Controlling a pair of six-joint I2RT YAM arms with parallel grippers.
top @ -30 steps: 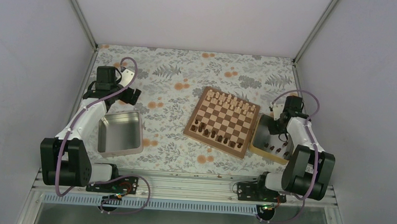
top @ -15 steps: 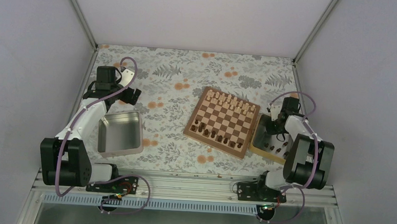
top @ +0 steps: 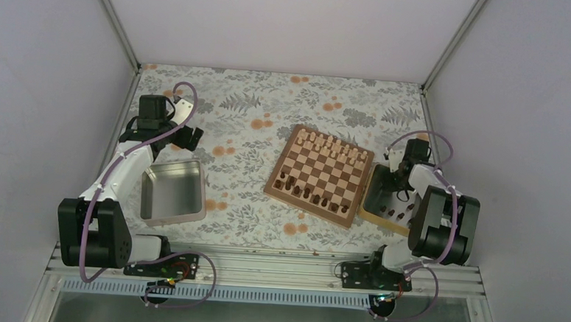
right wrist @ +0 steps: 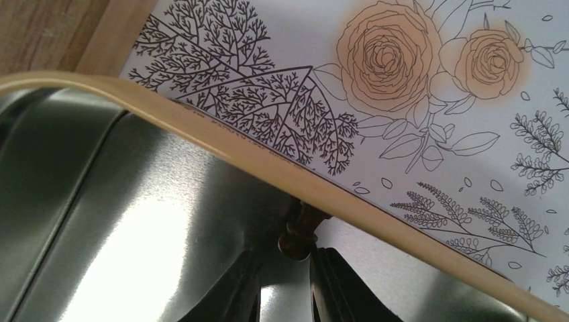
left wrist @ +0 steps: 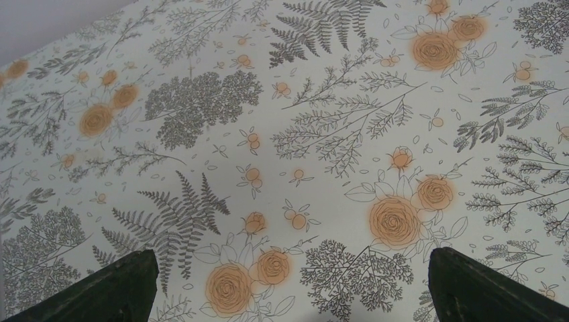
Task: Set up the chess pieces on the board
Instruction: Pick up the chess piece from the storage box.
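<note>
The table (top: 255,130) is covered by a flowered cloth, and the board (top: 325,172) sits right of its middle, turned at a slant. A grey tin (top: 172,192) lies well off to the left, and a pale tray (top: 368,213) rests just beside the board's right edge. The left claw (left wrist: 288,282) hovers over bare cloth beyond the tin, its fingers spread wide and holding nothing. The right claw (right wrist: 285,258) is down inside the tray, close to the rim, its fingers drawn nearly together and about to close on a small dark piece (right wrist: 298,235) at their tips. The cream pieces (top: 331,145) line the far side of the board. A partial line of dark pieces (top: 317,199) stands along the near side, though they are too small to count. A few spare dark pieces (top: 392,211) lie in the tray, so the job looks well along but unfinished: the dark side has gaps to fill.
</note>
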